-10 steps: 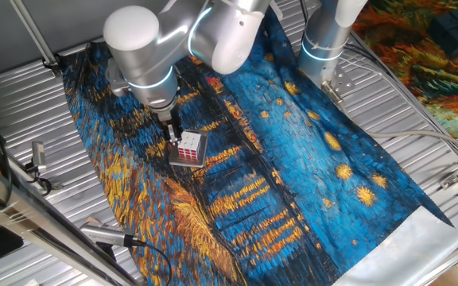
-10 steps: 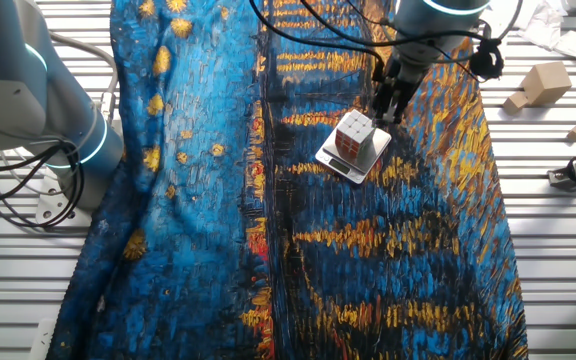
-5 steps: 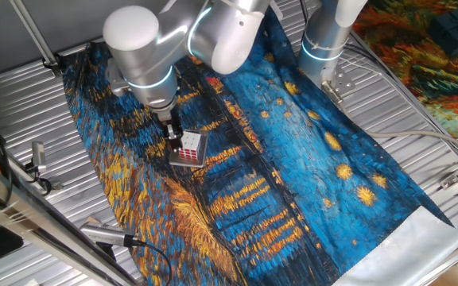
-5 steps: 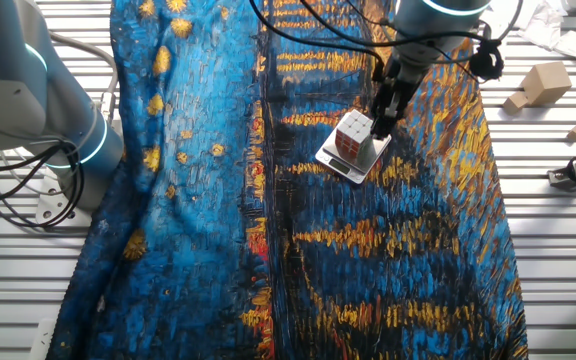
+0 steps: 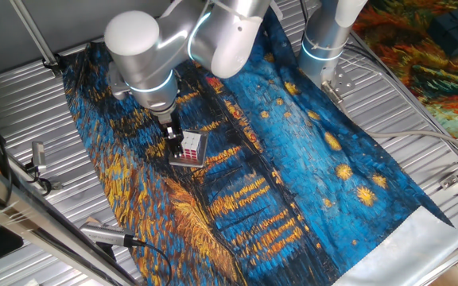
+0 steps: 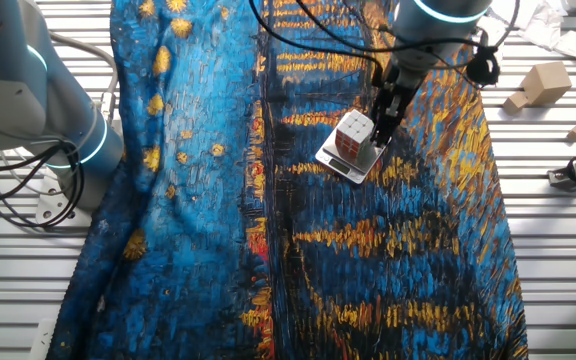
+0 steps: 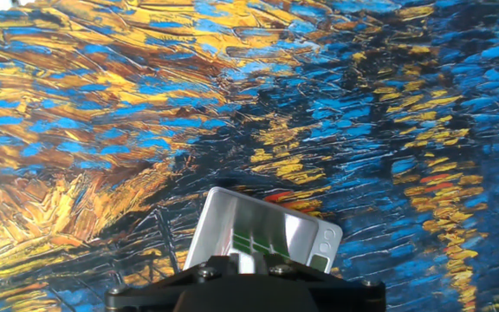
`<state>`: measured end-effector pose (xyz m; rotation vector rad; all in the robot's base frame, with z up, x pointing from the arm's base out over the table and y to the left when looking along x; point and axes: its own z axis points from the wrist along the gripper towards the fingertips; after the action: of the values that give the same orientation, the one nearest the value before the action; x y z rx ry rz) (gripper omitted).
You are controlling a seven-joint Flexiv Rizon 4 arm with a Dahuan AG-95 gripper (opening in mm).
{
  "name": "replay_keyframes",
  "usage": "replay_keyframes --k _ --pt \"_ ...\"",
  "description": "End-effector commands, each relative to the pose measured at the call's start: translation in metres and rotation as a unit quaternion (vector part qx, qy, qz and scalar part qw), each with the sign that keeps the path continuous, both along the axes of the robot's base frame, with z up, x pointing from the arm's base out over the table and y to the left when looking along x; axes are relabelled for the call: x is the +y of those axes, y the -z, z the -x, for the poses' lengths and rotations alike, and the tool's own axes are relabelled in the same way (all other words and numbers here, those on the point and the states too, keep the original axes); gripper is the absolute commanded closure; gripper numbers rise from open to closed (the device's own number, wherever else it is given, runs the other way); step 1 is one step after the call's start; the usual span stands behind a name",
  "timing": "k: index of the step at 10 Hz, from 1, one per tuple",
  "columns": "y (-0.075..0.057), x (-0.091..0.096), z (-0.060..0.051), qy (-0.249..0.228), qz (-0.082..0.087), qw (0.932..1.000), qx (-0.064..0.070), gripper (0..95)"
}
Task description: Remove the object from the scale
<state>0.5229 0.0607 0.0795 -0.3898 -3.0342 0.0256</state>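
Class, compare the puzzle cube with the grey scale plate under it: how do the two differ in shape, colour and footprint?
The cube is a tall block; the scale is a thin flat plate. The cube shows a grid of white and red stickers; the scale is plain grey metal. The cube's footprint is narrower, leaving the scale's rim showing around it. Both sit on the painted cloth, stacked together.

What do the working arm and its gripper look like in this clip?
The arm is glossy silver-grey with rounded joint housings and glowing light-blue rings at the joints. Black cables trail along its wrist. The gripper is small and black, with two slim dark fingers.
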Motion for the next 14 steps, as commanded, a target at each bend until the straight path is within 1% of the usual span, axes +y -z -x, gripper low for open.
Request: replay_keyframes --k 1,4,6,7,14 --pt "0.008 -0.001 -0.001 0.0 0.002 1.0 -0.003 0.0" --pt "0.023 -0.001 -0.001 0.0 0.004 1.0 -0.004 0.0" --pt "0.026 0.0 -0.001 0.0 0.004 1.0 -0.004 0.0" --pt "0.026 0.0 -0.001 0.0 0.004 1.0 -0.004 19.0" --pt "0.026 0.0 -0.001 0.0 0.004 1.0 -0.005 19.0"
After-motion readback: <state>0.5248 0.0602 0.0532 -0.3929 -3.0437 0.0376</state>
